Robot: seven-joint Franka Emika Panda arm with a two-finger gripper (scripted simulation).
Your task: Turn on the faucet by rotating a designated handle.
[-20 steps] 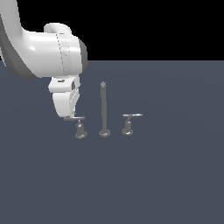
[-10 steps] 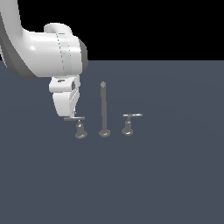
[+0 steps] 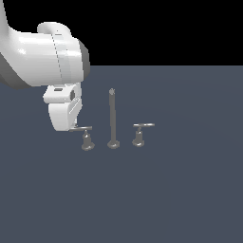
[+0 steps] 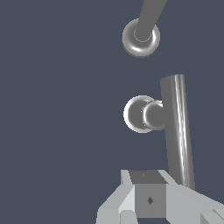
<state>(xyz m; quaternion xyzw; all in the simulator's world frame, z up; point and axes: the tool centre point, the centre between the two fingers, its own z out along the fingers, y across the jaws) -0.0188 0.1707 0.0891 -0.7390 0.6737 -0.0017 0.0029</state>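
Observation:
The faucet is a grey three-piece set on a dark floor. Its tall thin spout post (image 3: pixel 112 118) stands in the middle. The designated handle (image 3: pixel 84 134), a T-shaped lever, is on the exterior view's left of the post. Its twin lever (image 3: pixel 141 132) is on the right. My gripper (image 3: pixel 73 126) hangs at the outer end of the designated handle's flat bar, with the fingers looking shut and empty. In the wrist view the bar (image 4: pixel 176 127) runs from its cone base (image 4: pixel 139 114) down to my gripper (image 4: pixel 149 194), and the spout's flared foot (image 4: pixel 141 37) lies beyond.
The white arm (image 3: pixel 45 59) fills the upper part of the exterior view's left side. The dark flat floor (image 3: pixel 180 190) spreads around the faucet.

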